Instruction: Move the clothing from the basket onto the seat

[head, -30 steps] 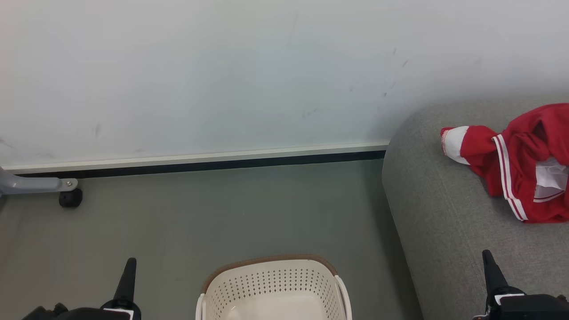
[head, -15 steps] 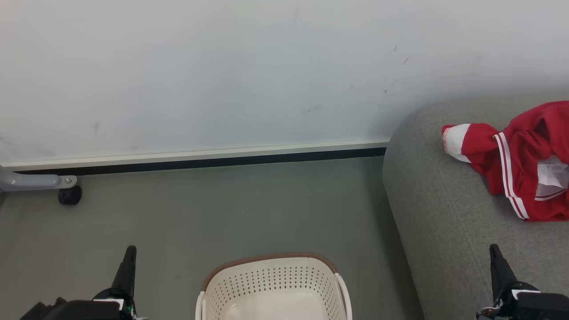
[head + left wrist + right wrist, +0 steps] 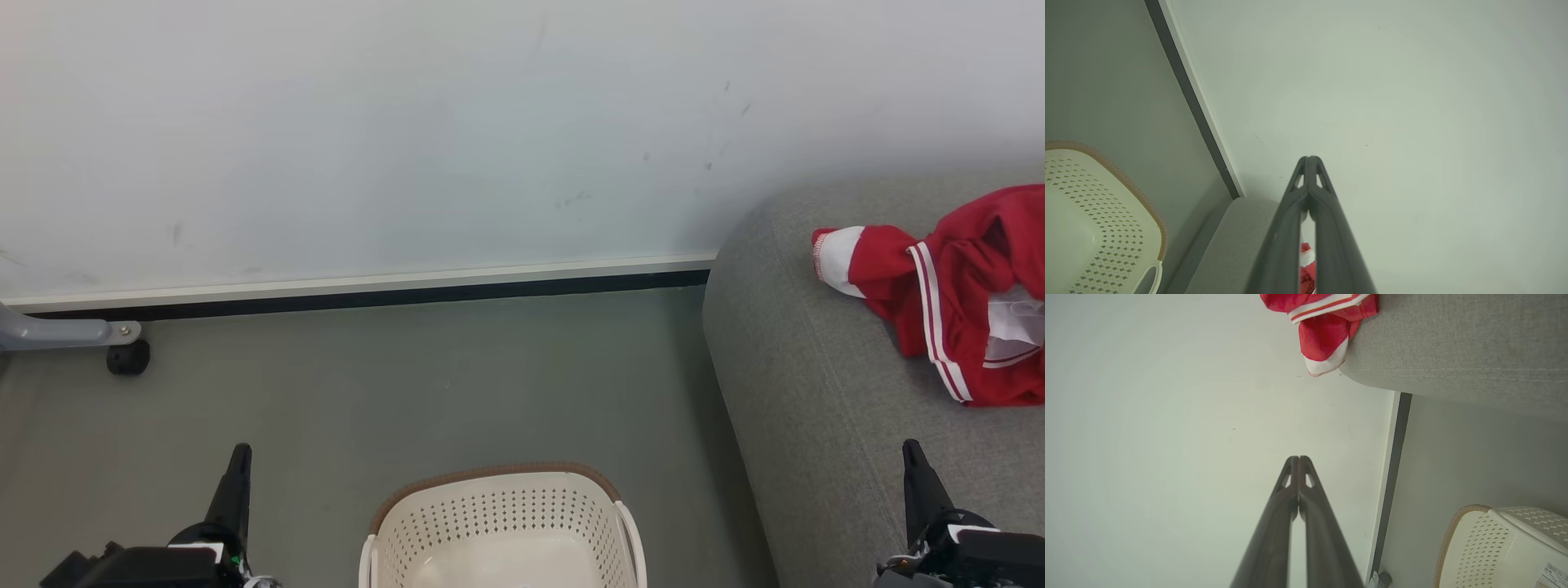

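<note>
Nearest the robot, the left gripper (image 3: 240,453) is held well above the floor to the left of the basket, its two long dark fingers pressed together at the tips with nothing between them. The right gripper (image 3: 912,451) sits over the front part of the sofa, also closed tip to tip and empty.

Between them stands the cream-white perforated plastic laundry basket with a brown rim trim (image 3: 498,516). The part of its inside that shows is bare, but its near half is cut off by the bottom edge, so I cannot tell whether anything lies there. Past it runs the dull grey-green floor (image 3: 424,376).

To the right, the soft bright red clothing (image 3: 967,278) lies bunched on the large grey woven-fabric sofa (image 3: 808,408), well apart from both grippers. One white cuff with red stitching reaches toward the rounded end; double white stripes and white lining show in the heap. Farther back are a small black caster on a grey leg (image 3: 128,358), a black and white skirting strip (image 3: 367,294) and the pale scuffed wall (image 3: 408,122).

The task looks done or nearly so. The main risk is judging the basket empty when its near half is unseen. In the right wrist view the cuff sits right at the sofa's rounded end, so a careless sweep of the right arm could snag the fabric and drag it off.
</note>
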Tool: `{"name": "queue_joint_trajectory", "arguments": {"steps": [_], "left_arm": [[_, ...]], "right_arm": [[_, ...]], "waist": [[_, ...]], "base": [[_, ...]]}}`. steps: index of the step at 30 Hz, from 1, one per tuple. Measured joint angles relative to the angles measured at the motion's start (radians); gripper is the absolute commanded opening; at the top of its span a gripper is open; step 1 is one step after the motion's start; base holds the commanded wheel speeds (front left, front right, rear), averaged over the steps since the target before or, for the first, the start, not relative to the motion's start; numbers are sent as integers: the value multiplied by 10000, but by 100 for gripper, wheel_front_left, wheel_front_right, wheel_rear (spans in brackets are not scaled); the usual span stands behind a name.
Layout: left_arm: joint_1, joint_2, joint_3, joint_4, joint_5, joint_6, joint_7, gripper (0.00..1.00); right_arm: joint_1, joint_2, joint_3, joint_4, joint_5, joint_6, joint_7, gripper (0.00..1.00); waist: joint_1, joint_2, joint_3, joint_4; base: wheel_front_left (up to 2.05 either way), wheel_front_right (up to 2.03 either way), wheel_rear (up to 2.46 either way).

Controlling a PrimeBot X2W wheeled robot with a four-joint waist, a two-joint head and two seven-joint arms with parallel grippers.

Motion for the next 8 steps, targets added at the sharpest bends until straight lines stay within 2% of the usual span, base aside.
{"name": "queue_joint_trajectory", "arguments": {"steps": [8], "left_arm": [[-1, -2, 0, 4, 0, 0, 0, 0]], "right_arm": [[0, 2, 0, 0, 0, 0, 0, 0]], "waist": [[0, 0, 0, 0]], "base": [[0, 0, 0]]}}
